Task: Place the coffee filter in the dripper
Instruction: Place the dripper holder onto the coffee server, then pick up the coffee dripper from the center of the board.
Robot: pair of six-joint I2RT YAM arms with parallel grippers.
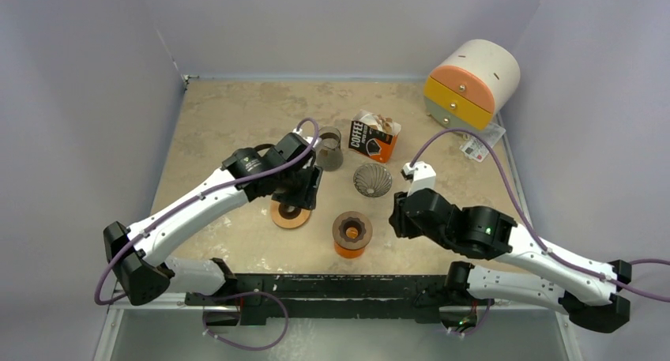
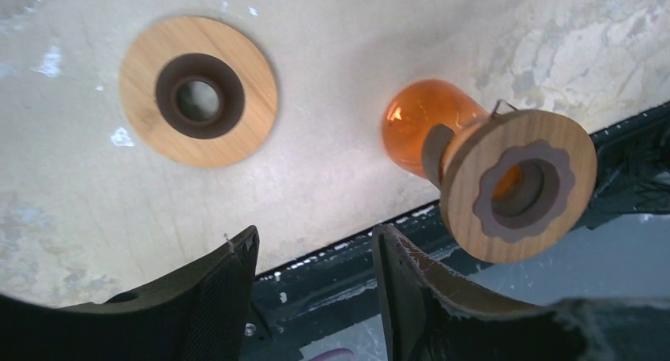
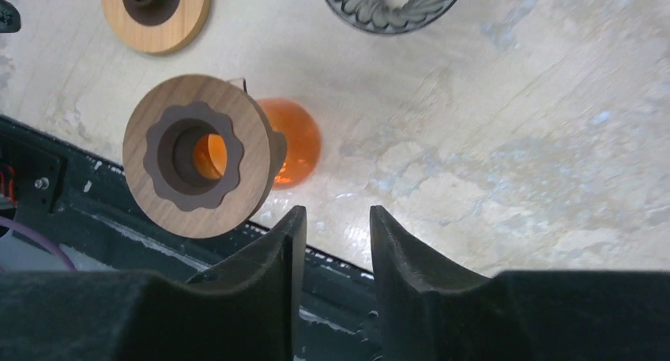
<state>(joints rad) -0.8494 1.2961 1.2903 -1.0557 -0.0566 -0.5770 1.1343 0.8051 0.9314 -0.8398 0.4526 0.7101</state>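
Observation:
Paper coffee filters (image 1: 385, 125) stick out of an open orange-and-black box (image 1: 371, 138) at the back of the table. The grey ribbed cone dripper (image 1: 372, 179) lies in front of the box; its rim also shows in the right wrist view, dripper (image 3: 393, 1). My left gripper (image 1: 305, 192) hovers over a wooden ring (image 1: 288, 213), left gripper (image 2: 316, 246) open and empty. My right gripper (image 1: 397, 221) hangs to the right of an orange carafe (image 1: 351, 234), right gripper (image 3: 337, 219) open with nothing between its fingers.
The orange carafe (image 2: 427, 124) carries a wooden collar (image 2: 517, 186). The wooden ring (image 2: 198, 91) lies flat. A glass cup (image 1: 329, 148) stands behind the left gripper. A white drawer unit (image 1: 472, 84) sits at the back right. Walls enclose the table; its front edge (image 3: 411, 270) is close.

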